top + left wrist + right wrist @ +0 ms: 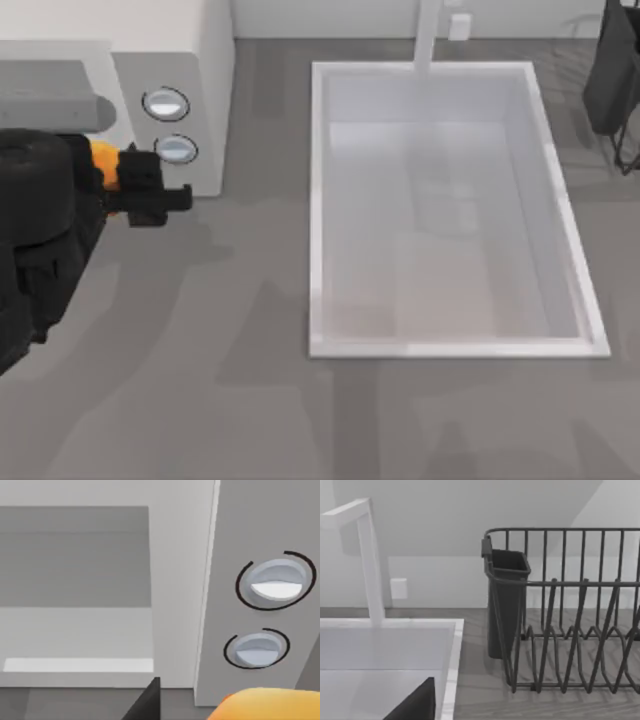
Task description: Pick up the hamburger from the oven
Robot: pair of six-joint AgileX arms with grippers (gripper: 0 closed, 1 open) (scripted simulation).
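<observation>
Looking down from the top view, I see my left gripper [165, 195] on the tabletop's [250, 420] left side, just in front of the oven [200, 60] below its two knobs [166, 103]; orange of the hamburger [104, 160] peeks beside the wrist, and I cannot tell whether the fingers clench it. The sink [318, 200] lies to the right.

From the left wrist view, the oven [175, 555] cavity and knobs [275, 582] face me, the hamburger [265, 705] close below.

From the right wrist view, a dish rack [570, 620] stands beside the sink [451, 650].

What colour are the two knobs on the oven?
Silver-blue knobs with dark rings, on the cream-white oven; clearest in the left wrist view.
</observation>
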